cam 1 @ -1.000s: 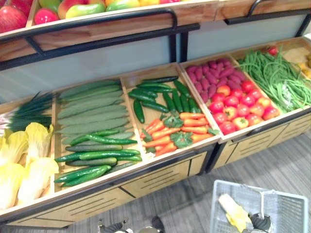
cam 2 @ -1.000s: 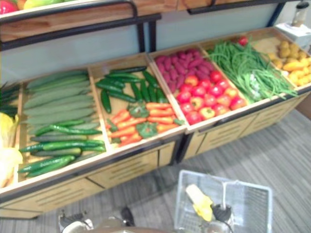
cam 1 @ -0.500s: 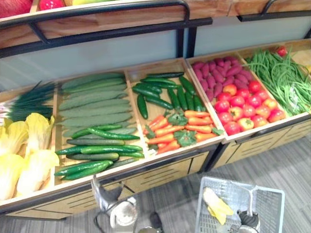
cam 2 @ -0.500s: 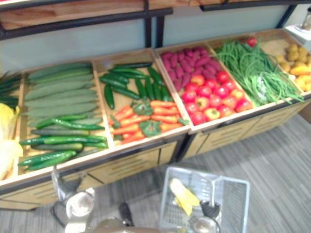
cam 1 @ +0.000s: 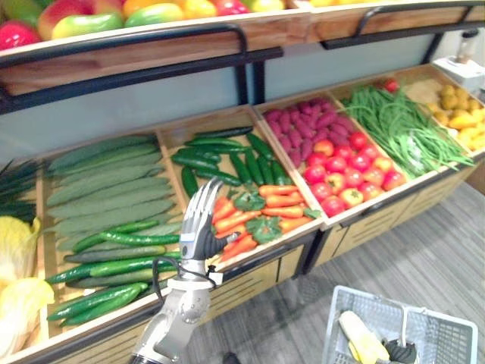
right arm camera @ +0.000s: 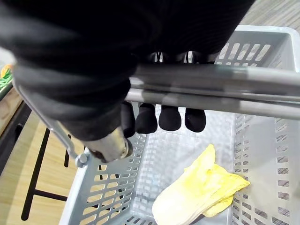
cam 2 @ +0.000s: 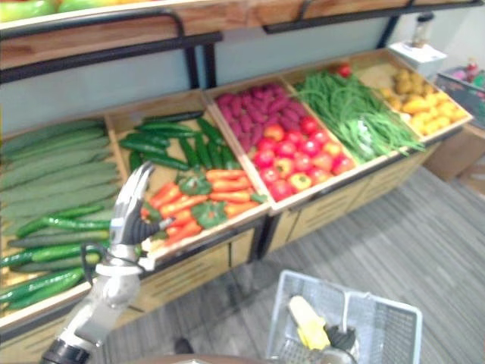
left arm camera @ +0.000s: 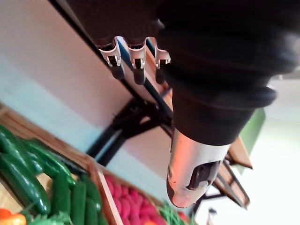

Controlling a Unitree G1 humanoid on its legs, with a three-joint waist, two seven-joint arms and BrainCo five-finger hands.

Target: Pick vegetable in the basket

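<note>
**Left hand raised at veg crates, right hand on basket handle**

Left hand (cam 1: 198, 224) sits lower centre-left of the head view, arm coming up from the bottom edge. Fingers (left arm camera: 136, 58) are straight and slightly spread, thumb (left arm camera: 190, 173) apart, nothing in it. It is held up in front of the wooden display stand (cam 1: 250, 262), overlapping the divider between two crates. Cannot tell if it touches anything.

Right hand (right arm camera: 169, 118) has its dark fingertips curled round the grey metal handle (right arm camera: 225, 89) of the basket (right arm camera: 267, 122), a firm hold.

The grey plastic basket shows at the lower right of the head view, over the grey floor (cam 1: 424, 250) and well apart from the left hand. A pale yellow cabbage (right arm camera: 199, 187) lies on its bottom, against the slotted wall.

Crates, left to right in the frame:
- yellow cabbages (cam 1: 15, 243) at the far left edge
- long pale green gourds (cam 1: 106, 182) with slim dark green cucumbers (cam 1: 114, 265) in front of them
- short dark cucumbers (cam 1: 220, 155) at the back, carrots (cam 1: 269, 205) with green leafy tops at the front, just right of the left hand
- purple sweet potatoes (cam 1: 303, 125) at the back, tomatoes (cam 1: 348, 171) at the front
- green beans (cam 1: 394, 125)
- yellow-brown tubers (cam 1: 458, 110) at the far right

Upper shelf along the top edge carries red and green fruit (cam 1: 91, 19).
</note>
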